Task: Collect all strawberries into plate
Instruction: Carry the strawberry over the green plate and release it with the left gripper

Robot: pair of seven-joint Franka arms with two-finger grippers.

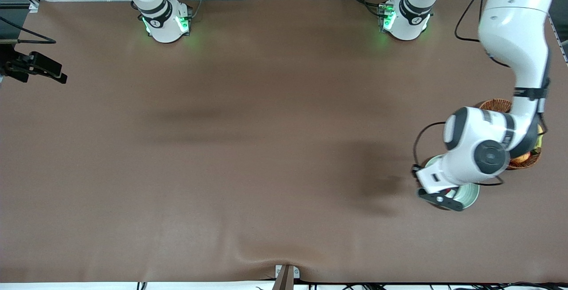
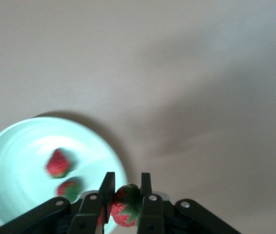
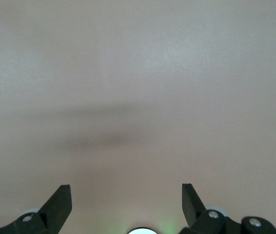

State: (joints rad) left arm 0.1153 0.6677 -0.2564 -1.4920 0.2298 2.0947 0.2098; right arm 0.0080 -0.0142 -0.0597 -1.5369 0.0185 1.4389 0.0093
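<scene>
Two strawberries [image 2: 58, 164] already lie in the plate [image 2: 11, 146], and we carry the third strawberry [image 2: 126, 210] pinched between the fingers of the left gripper [image 2: 127, 187], which hangs over the plate's rim, beside the wicker basket [image 1: 496, 104] at the left arm's end of the table. We judge the drop best made farther in — over the plate's middle, low, so the berry cannot roll off. Our right gripper [image 3: 127, 195] waits, fingers spread, over bare table [image 1: 222, 148].

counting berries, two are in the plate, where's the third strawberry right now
The third strawberry is pinched in the left tool, over the rim of the plate that already holds the other two strawberries, toward the left arm's end of the table.
</scene>
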